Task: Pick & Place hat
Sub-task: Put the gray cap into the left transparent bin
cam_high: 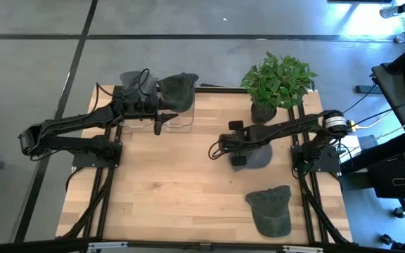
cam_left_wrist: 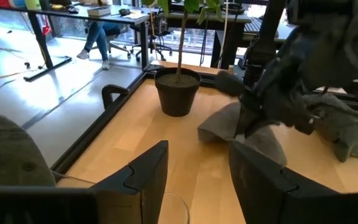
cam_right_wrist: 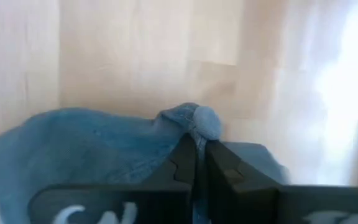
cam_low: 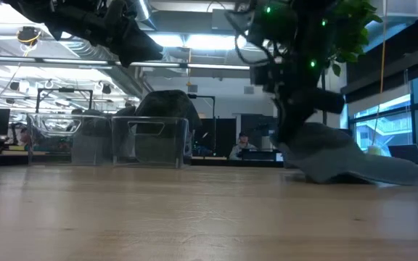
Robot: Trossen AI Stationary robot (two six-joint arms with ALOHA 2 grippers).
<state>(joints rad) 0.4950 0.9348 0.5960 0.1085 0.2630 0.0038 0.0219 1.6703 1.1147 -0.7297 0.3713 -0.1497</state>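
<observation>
Hat number one, a green cap (cam_high: 271,208), lies flat at the near edge of the wooden table (cam_high: 160,190); no writing can be read on it. Mid-table, the right gripper (cam_high: 238,149) is clenched on the crown of a blue-grey hat (cam_right_wrist: 104,146), fingers pinching fabric just below its top button (cam_right_wrist: 206,122). Farther back, the left gripper (cam_high: 159,125) hangs with jaws spread beside a clear bin (cam_low: 149,143) holding a dark hat (cam_high: 177,89). A potted plant (cam_high: 276,81) stands at the far right.

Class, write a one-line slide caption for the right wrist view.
Right hand pinches the blue-grey hat by its crown on the wooden table.
</observation>
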